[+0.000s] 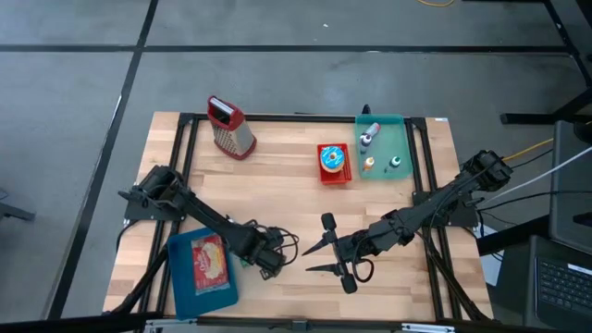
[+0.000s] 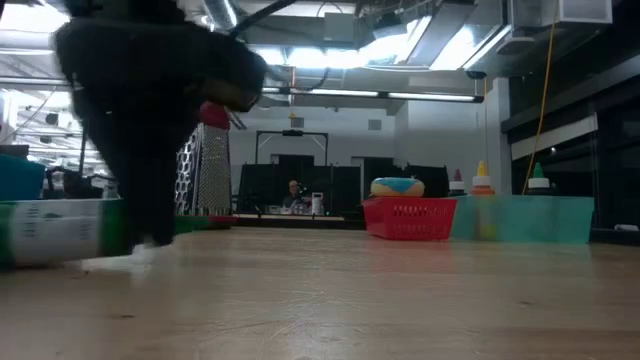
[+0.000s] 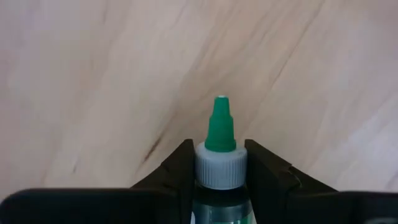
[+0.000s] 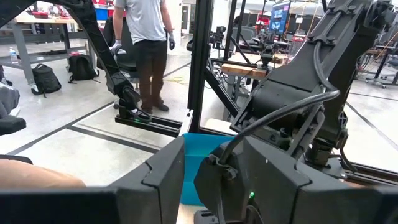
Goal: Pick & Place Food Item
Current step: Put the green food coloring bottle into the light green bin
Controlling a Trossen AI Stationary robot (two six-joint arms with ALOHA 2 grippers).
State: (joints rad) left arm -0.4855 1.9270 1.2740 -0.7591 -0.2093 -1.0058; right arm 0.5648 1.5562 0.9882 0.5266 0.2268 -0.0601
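A small bottle (image 3: 221, 124) with a green nozzle and a grey cap lies on its side on the wooden table, and its green-and-white body (image 2: 60, 232) shows in the low view. My left gripper (image 3: 221, 152) points steeply down beside the blue tray (image 1: 185, 287) and is shut on the bottle's cap end. A red-and-yellow food packet (image 1: 209, 261) lies in that tray. My right gripper (image 1: 324, 245) hangs level above the table's middle, open, with nothing between its fingers. My left gripper pinches the bottle's grey cap (image 3: 204, 168) between its two fingers (image 3: 180, 171), one on each side. The fingers come steeply from above. The bottle lies on the table, with its nozzle pointing past the fingertips.
A red basket (image 1: 335, 176) holding a doughnut (image 1: 333, 159) stands at the back, beside a teal tray (image 1: 400, 139) with small bottles. A box grater (image 1: 231, 129) stands at the back left. A person stands in the room beyond the table.
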